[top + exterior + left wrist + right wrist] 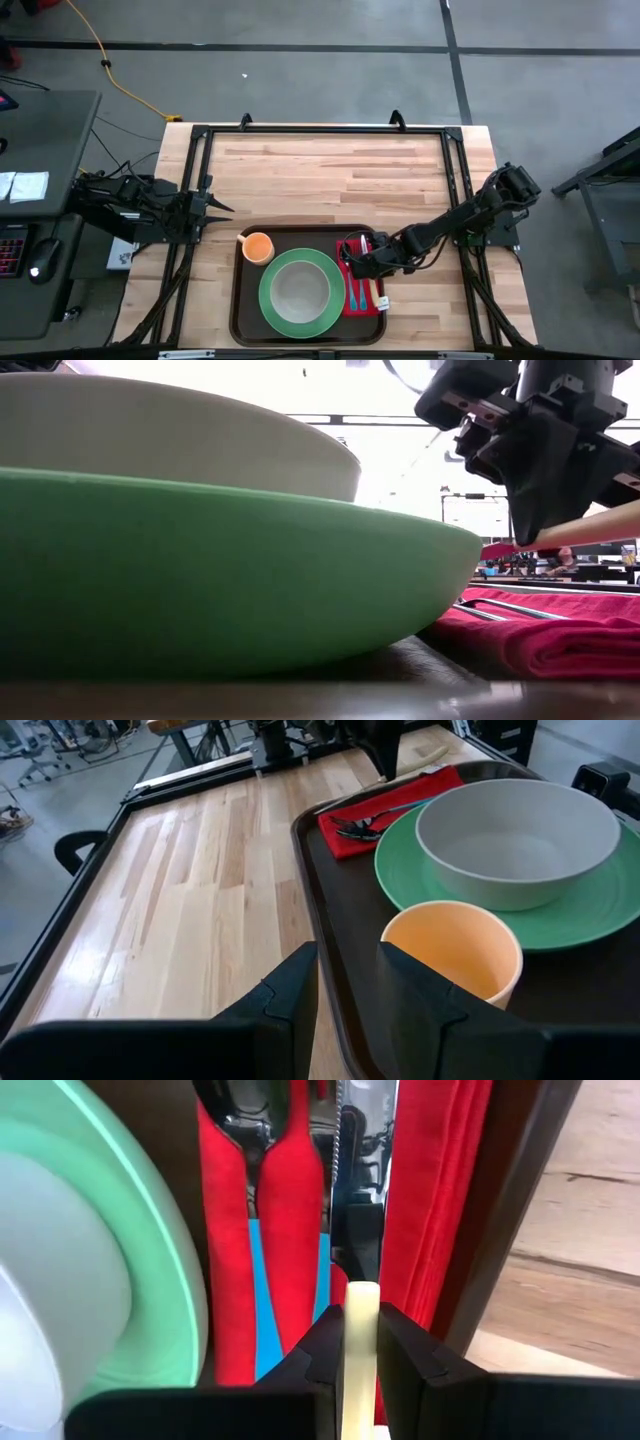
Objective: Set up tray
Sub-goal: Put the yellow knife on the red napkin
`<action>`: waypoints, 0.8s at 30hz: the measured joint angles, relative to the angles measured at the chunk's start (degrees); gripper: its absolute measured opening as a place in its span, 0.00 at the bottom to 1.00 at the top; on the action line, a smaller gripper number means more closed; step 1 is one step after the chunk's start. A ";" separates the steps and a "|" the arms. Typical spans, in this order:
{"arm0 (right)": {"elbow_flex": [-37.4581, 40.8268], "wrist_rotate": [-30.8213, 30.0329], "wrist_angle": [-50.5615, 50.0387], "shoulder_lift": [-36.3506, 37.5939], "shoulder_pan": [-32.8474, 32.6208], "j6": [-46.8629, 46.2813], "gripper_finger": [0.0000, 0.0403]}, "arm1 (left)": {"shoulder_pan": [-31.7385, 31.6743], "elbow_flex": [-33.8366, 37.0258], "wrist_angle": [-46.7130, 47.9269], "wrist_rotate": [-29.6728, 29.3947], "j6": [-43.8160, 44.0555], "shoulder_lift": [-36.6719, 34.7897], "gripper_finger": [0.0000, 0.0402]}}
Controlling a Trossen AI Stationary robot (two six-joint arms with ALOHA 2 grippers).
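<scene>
Tray [238, 300] at bench [320, 170] near edge, mostly set: green plate [325, 310] with grey bowl [298, 288], orange cup [258, 246], red napkin [372, 300], spoon and fork. Right gripper [356, 262] fingers clamped on cream-handled knife [358, 1340], probably last piece. Left gripper [222, 207] waits at left edge, fingers apart.

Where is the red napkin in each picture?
High: napkin at the tray's right end.
Low: lower right, beside the green plate.
Left wrist: top middle, past the plate.
Right wrist: centre, under the cutlery.
Shared landmark: the green plate.
</scene>
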State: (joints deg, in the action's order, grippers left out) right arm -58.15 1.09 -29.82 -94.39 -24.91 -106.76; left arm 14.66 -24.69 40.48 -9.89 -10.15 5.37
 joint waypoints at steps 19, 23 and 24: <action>0.00 -0.65 -1.51 -0.06 0.15 -1.41 0.08 | 0.00 0.02 0.01 0.00 -0.02 0.00 0.34; 0.02 -0.12 -0.28 -0.06 0.15 -2.37 0.08 | 0.00 0.00 0.01 0.00 -0.02 0.00 0.34; 0.02 0.02 -0.03 -0.06 0.15 -2.51 0.08 | 0.00 0.01 0.01 0.00 -0.02 0.00 0.34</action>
State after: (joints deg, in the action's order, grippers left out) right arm -58.13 1.11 -29.85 -94.45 -24.75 -109.27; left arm 14.66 -24.68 40.49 -9.89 -10.17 5.37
